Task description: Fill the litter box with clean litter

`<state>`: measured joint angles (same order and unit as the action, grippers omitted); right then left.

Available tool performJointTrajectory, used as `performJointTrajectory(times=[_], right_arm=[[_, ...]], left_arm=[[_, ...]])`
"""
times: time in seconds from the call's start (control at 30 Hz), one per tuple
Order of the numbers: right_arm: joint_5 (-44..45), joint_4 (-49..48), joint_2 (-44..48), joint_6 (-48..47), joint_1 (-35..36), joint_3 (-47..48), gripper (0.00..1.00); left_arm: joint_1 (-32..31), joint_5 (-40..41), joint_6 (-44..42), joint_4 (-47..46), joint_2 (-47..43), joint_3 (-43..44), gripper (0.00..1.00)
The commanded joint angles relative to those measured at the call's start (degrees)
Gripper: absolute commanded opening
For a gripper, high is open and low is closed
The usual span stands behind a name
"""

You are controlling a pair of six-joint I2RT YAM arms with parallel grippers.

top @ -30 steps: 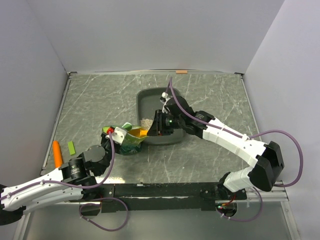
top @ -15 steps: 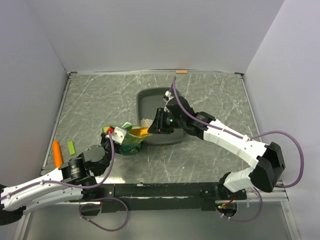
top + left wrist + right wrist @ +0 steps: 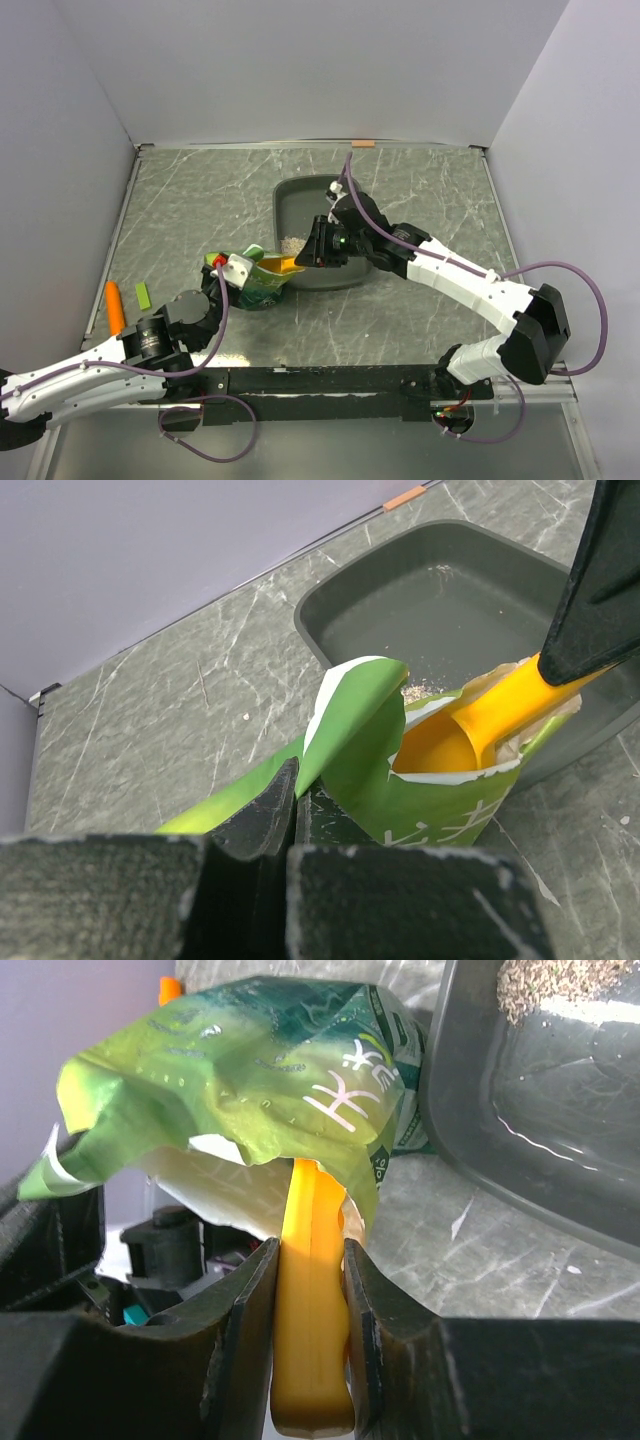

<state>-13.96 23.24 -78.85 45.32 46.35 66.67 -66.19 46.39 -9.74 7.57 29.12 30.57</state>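
The dark grey litter box [image 3: 345, 200] [image 3: 450, 590] [image 3: 560, 1120] lies at mid-table with a small pile of clean litter [image 3: 291, 243] [image 3: 560, 978] [image 3: 424, 689] in its near left corner. Just left of it a green bag [image 3: 262, 287] [image 3: 420, 790] [image 3: 250, 1070] leans with its mouth toward the box. My left gripper [image 3: 224, 270] [image 3: 293, 780] is shut on the bag's torn edge. My right gripper [image 3: 318, 250] [image 3: 310, 1250] is shut on the handle of an orange scoop [image 3: 280, 265] [image 3: 470, 725] [image 3: 312, 1310], whose bowl sits inside the bag's mouth.
An orange carrot-like piece [image 3: 115, 307] and a small green strip [image 3: 142, 296] lie near the left wall. Grey walls close the table on the left, back and right. An orange tape mark [image 3: 363, 144] sits at the back edge.
My right gripper shifted slightly right and turned a little. Over the last half second almost nothing moved. The left arm stayed still.
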Motion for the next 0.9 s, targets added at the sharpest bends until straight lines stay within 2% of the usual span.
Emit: performJointTrajectory(times=[0.0,0.17,0.3,0.43,0.67,0.87], right_arm=[[2.62,4.7,-0.07,-4.44,-1.09,4.07,0.0],[4.37,9.18,-3.06,-8.31,-0.47,9.68,0.0],[5.16,15.23,-8.85,-11.56,0.94,15.67,0.0],[4.73,17.27,-12.81,-13.15,1.82,19.36,0.0],[3.59,18.59,-17.74,-14.47,1.73,21.74,0.0],[0.78,14.3,-19.67,-13.59,1.82,18.58,0.0]], left_arm=[[0.28,2.22,0.42,1.39,-0.21,1.78,0.01],[0.28,1.33,1.65,2.71,0.76,2.57,0.01],[0.28,0.98,1.57,2.54,1.28,2.74,0.01],[0.28,-0.33,1.91,2.01,2.16,2.48,0.01],[0.19,-2.27,2.09,0.69,4.45,2.3,0.01],[0.28,-3.94,2.53,-0.19,5.5,2.22,0.01]])
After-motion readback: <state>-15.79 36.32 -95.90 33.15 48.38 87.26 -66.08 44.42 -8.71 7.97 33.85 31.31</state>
